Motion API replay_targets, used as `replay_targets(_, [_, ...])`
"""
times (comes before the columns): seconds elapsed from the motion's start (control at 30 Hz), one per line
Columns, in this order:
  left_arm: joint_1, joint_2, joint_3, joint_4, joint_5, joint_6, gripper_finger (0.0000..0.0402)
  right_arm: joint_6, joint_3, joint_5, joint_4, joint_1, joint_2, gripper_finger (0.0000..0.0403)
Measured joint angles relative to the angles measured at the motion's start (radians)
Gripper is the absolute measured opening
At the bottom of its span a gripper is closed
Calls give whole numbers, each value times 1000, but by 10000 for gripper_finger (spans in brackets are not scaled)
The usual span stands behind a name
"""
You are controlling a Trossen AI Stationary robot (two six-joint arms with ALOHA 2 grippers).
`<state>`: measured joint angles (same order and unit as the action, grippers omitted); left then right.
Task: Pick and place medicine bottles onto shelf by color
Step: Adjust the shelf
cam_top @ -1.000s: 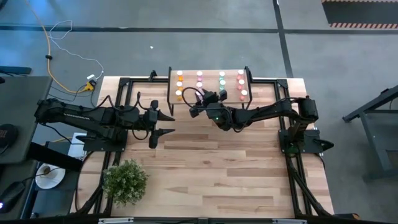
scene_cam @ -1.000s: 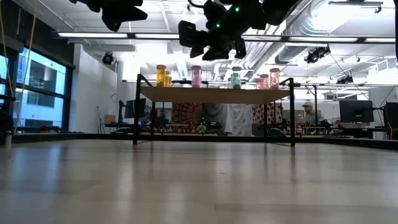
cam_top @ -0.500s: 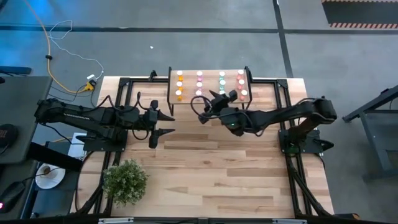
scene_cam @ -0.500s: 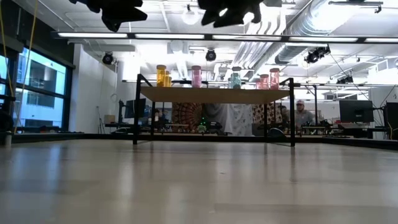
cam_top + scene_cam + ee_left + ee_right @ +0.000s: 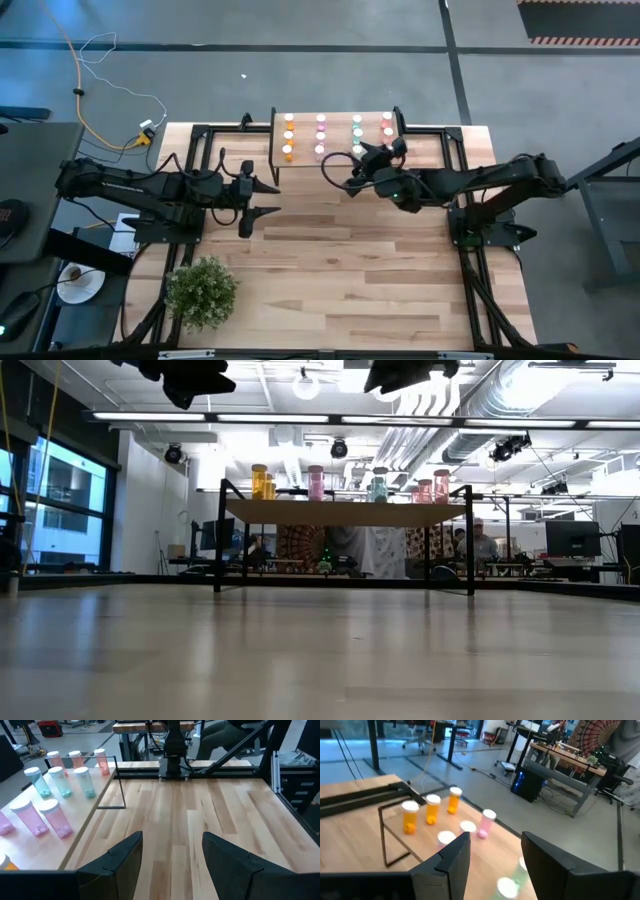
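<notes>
Medicine bottles [image 5: 338, 135] all upright in colour rows on shelf [image 5: 338, 158] at desk's far edge. Right gripper [image 5: 398, 146] above shelf's front right corner, fingers wide, empty; could topple red row. Left gripper [image 5: 268, 200] parked wide, well clear.

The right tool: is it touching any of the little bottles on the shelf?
Apart. The right wrist view shows the right tool open and empty, with the orange bottles standing beyond its tips on the shelf.

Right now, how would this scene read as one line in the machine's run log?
white-capped medicine bottles: colour rows on light-wood shelf | right gripper: open, empty, beside shelf | left gripper: open, empty, waiting left
</notes>
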<state>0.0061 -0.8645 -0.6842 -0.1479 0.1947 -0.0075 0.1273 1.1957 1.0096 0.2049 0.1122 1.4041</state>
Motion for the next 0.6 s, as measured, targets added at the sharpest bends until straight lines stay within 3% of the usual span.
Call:
replay_targets(0.1, [0,11,0,-23,29,0,197,17,0,5,96,2,-43,170])
replay_targets(0.33, [0,88,0,-137,260,-34,197,144,0,77,379,-1,-140,170])
replay_targets(0.47, [0,143,0,-199,330,-64,197,288,0,154,565,-1,-183,170])
replay_targets(0.6, [0,181,0,-254,334,-131,197,508,0,191,782,-1,-205,170])
